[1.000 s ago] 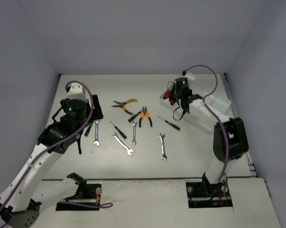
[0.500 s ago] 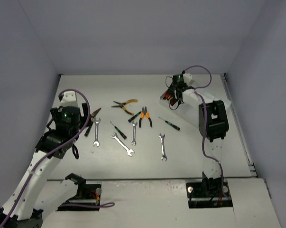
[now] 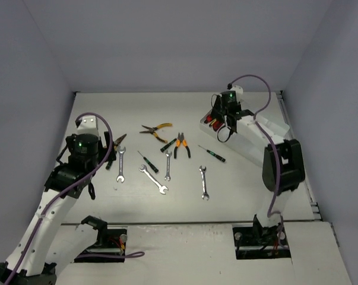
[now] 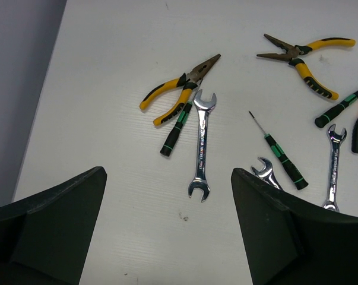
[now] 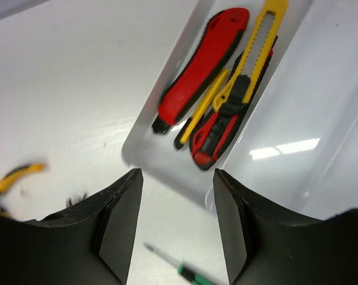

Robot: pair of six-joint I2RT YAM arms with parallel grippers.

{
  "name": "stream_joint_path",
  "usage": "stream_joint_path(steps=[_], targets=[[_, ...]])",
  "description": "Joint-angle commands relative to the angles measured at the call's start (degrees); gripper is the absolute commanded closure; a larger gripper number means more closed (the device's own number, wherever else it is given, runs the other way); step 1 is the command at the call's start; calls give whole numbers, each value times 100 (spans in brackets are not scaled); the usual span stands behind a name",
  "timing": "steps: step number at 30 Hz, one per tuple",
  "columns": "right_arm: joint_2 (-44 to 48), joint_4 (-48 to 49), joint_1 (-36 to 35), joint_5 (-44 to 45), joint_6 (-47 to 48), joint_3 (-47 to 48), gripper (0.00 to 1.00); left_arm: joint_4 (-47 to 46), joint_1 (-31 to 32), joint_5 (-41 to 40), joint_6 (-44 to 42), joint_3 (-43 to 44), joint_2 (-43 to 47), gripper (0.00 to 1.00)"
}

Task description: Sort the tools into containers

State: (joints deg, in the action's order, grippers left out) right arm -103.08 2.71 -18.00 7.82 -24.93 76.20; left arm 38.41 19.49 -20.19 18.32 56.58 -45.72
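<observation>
We had the right gripper [image 5: 176, 178] hovering over the near end of the tray [image 5: 321, 89], fingers parted about halfway and nothing between them. Below it, the outermost compartment held the knives in a heap: a red knife [image 5: 202, 68] along the wall, a yellow knife [image 5: 253, 56] lying across a red-and-black knife [image 5: 217, 133], and a slim yellow one [image 5: 199, 113] wedged in the middle. The next compartment over looked bare where we could see it. The tray itself sat at the far right of the table [image 3: 179, 110], angled.

Over on the left, our left gripper [image 4: 167, 178] hung wide open above the table, gripping nothing. Beneath it lay a silver wrench [image 4: 200, 142], and just beside that a short screwdriver [image 4: 174, 132] tucked against the yellow pliers [image 4: 179, 95], whose nose pointed away from us. Further right we spotted a second pair of pliers [image 4: 303, 56] with jaws spread, a thin screwdriver [image 4: 279, 151] and two more wrenches [image 4: 330, 172], all flat on the table.

From above, the orange pliers [image 3: 180, 145] sat mid-table, with one more wrench [image 3: 203, 182] and a lone screwdriver [image 3: 213, 154] nearer the tray, none of them touched.
</observation>
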Motion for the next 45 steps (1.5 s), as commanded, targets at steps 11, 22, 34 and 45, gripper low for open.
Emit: stream_joint_path(steps=[11, 22, 34, 45], targets=[[447, -130, -1905, -60, 1439, -637, 52, -370, -24, 422, -188, -297, 864, 17], [-1058, -125, -2049, 351, 1255, 82, 57, -366, -41, 521, -183, -297, 721, 17], [-1196, -86, -2053, 708, 1117, 70, 99, -361, -50, 666, -171, -288, 626, 17], [742, -69, -1807, 1438, 1133, -566, 100, -356, -63, 732, -179, -283, 646, 17]])
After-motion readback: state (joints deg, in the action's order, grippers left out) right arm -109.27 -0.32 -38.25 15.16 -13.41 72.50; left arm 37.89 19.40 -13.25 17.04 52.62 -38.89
